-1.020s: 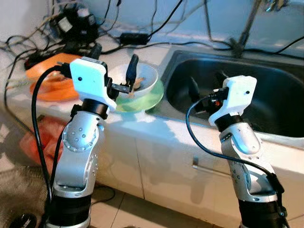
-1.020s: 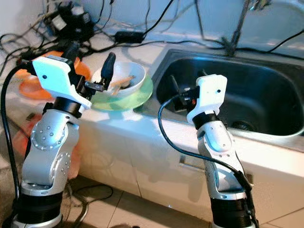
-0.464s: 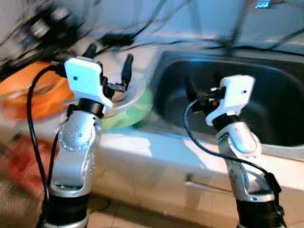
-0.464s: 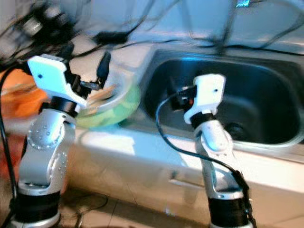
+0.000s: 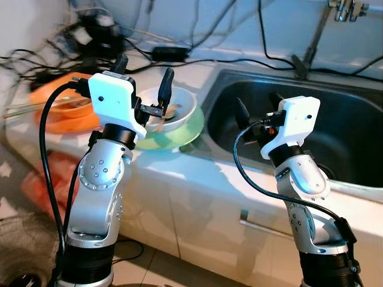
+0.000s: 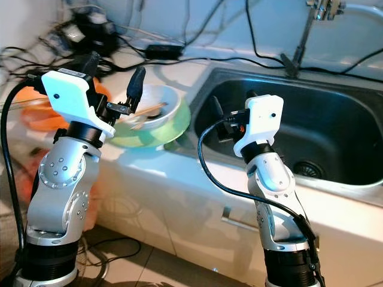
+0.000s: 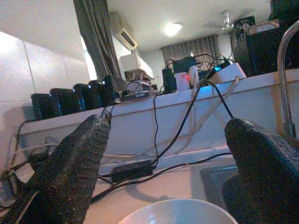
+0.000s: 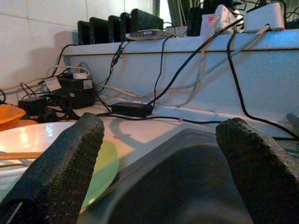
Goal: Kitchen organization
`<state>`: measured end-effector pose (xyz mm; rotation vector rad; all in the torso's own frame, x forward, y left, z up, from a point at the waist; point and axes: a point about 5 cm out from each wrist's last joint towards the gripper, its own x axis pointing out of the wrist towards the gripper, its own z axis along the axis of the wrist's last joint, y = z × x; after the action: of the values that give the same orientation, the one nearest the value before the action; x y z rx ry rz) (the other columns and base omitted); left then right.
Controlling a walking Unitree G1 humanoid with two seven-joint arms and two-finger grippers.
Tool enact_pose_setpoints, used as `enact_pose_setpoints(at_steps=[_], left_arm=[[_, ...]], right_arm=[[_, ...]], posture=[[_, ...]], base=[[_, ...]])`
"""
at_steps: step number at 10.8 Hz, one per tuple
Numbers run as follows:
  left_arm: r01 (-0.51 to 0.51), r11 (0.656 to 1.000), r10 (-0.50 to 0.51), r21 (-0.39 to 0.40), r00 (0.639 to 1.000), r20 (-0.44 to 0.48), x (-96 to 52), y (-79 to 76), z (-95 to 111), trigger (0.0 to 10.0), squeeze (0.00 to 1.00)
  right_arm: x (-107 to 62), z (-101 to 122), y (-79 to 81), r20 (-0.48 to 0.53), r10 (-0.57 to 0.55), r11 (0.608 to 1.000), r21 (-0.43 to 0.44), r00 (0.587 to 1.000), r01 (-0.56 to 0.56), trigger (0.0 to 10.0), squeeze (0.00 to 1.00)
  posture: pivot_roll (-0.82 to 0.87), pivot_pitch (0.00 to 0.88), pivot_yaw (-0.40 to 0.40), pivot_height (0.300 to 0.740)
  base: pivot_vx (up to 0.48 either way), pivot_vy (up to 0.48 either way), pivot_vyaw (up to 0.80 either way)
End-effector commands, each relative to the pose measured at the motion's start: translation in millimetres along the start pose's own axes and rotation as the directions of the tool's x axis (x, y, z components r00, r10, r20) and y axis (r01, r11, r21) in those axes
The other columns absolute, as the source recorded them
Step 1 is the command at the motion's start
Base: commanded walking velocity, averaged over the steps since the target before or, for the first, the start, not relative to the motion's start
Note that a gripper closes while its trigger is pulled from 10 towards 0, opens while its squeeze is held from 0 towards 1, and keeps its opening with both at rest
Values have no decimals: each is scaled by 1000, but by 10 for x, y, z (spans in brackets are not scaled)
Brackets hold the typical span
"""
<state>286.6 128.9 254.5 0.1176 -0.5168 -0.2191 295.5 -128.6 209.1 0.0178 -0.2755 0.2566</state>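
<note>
At the far left of the white tabletop, an orange plastic dish is seen, blurred, with a tangle of black cables and power adapters lying behind it against the wall. Just beside the orange dish, a round pale green plate is set near the tabletop's front edge, and a white ceramic bowl is stacked on it. Light wooden chopsticks are laid across the inside of the bowl.

The left gripper is held just above the near side of the white bowl, its fingers spread wide apart with nothing between them; in the left wrist view the bowl's rim is seen low between the two fingers. Contact with the bowl cannot be made out.

To the right of the plate, a dark stainless steel sink basin is sunk into the tabletop, with the plate's edge lying close to the sink's left rim. A drain is visible on the basin floor, and a metal tap rises behind the sink.

The right gripper is held over the left part of the sink basin, its fingers likewise parted widely and empty. In the right wrist view the green plate and the sink's rim are seen between them.
</note>
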Motion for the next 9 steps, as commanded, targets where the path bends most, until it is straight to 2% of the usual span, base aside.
enact_pose_setpoints(at_steps=[1,3,6,9], left_arm=[[-1,1000,1,25,1000,7,-16,6,8,10000,0],[38,998,-38,58,999,-6,-145,-7,-65,10000,0],[39,997,-34,69,997,-71,-301,24,-249,10000,0],[47,996,-41,79,996,-81,-371,-4,-284,10000,0]], right_arm=[[-15,-3,0,-1,1,1000,9,1000,-1,10000,0],[-39,-12,-9,-13,19,1000,7,1000,-19,10000,0],[-68,-10,-11,-33,69,998,8,997,-69,10000,0],[-128,-21,-18,-46,79,997,11,996,-79,10000,0]], posture=[[58,40,70,740],[56,45,69,740],[54,52,64,740],[53,69,60,740]], base=[[0,0,0],[0,0,0],[0,0,0],[0,0,0]])
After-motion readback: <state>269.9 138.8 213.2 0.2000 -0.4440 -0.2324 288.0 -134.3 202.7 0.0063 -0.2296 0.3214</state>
